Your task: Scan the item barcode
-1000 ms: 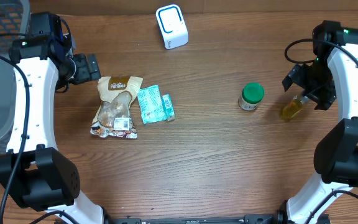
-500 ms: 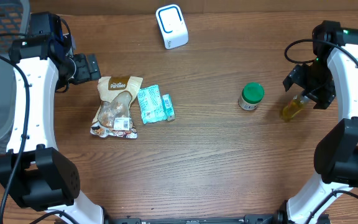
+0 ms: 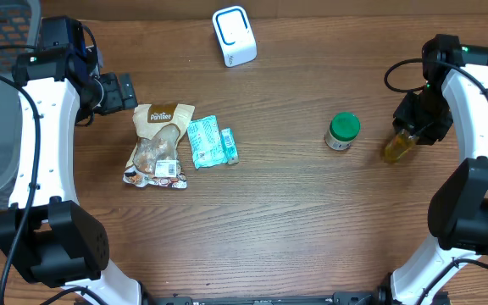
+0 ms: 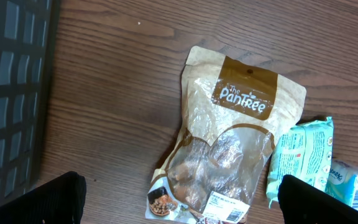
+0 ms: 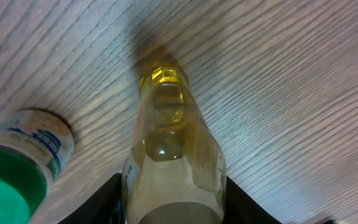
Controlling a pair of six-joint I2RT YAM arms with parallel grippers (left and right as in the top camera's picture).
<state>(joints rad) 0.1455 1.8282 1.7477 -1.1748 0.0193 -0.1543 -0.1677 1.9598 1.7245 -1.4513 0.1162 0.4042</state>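
Right gripper [image 5: 171, 183] sits clamped on the bottle [image 5: 166, 118], fingers [image 5: 112, 194] pressed to both its sides. The bottle rests on the counter [image 3: 295, 212], right side, just beside the jar [image 3: 342, 131]. We judge this hold is for carrying the bottle to the scanner [image 3: 234, 36] at the far edge. Bare counter runs between the two, and the jar is the only close obstacle. Left gripper [image 3: 125, 91] hangs with jaws wide apart over the pouch [image 4: 229, 143], beside the basket [image 4: 11, 93], well off that path.
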